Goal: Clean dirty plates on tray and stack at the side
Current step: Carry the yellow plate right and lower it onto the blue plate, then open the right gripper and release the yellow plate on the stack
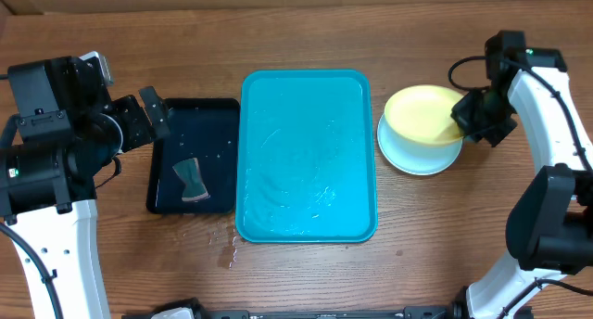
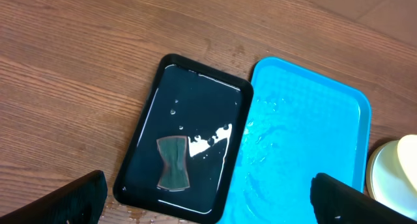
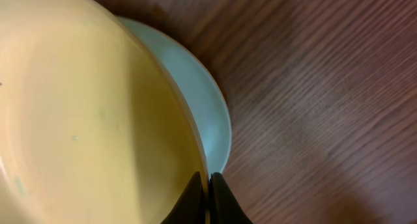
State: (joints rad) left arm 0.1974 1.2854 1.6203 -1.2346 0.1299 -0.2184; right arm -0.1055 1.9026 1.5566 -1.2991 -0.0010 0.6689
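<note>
Right gripper [image 1: 461,116] pinching yellow plate [image 1: 419,113] at right rim; plate lies leftward from jaws, overlapping light blue plate [image 1: 414,158] below. Left gripper [image 1: 153,113] wide, empty, well apart.

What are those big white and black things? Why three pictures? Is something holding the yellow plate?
Those are two robot arms, each ending in a gripper that pinches like tongs. One picture looks down from above the table; the others come from a camera on each wrist. On the table lie a wet turquoise tray, a black tray with a small dark sponge in it, and a light blue plate with a yellow plate held above it. The right gripper pinches the yellow plate's rim. The left gripper is open, holding nothing.
</note>
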